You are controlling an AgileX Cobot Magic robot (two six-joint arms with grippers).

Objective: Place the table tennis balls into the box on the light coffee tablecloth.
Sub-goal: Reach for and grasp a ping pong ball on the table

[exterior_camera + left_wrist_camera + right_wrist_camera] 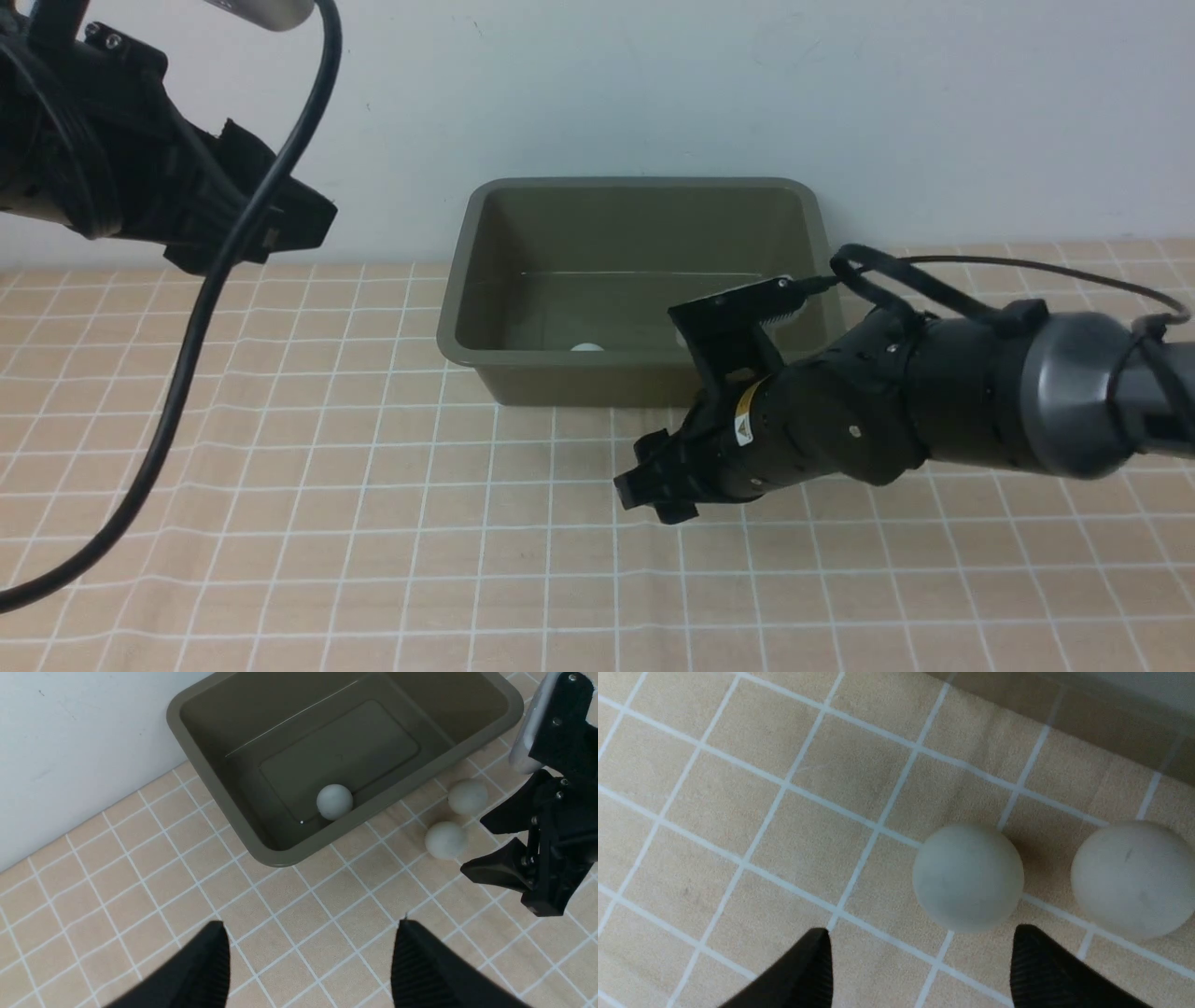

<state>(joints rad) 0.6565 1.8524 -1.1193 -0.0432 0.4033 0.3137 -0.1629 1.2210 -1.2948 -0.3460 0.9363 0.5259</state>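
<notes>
One table tennis ball [334,801] lay in the box [280,861], beyond the left end effector [310,923], fingers apart and empty. Two were left on the light coffee tablecloth [140,868]: the nearer ball [968,877] just ahead of the right end effector [920,929], its tips spread wide, the second ball [1129,877] beside it.

The tablecloth [714,826] under me looked like woven cloth, matt and faintly fuzzy, with slight creases. The table tennis balls [968,877] were matt white, lightly scuffed. The box [280,858] was smooth olive plastic with a soft sheen on its walls. My right gripper [920,970] looked like matt black plastic, finely ribbed inside.
</notes>
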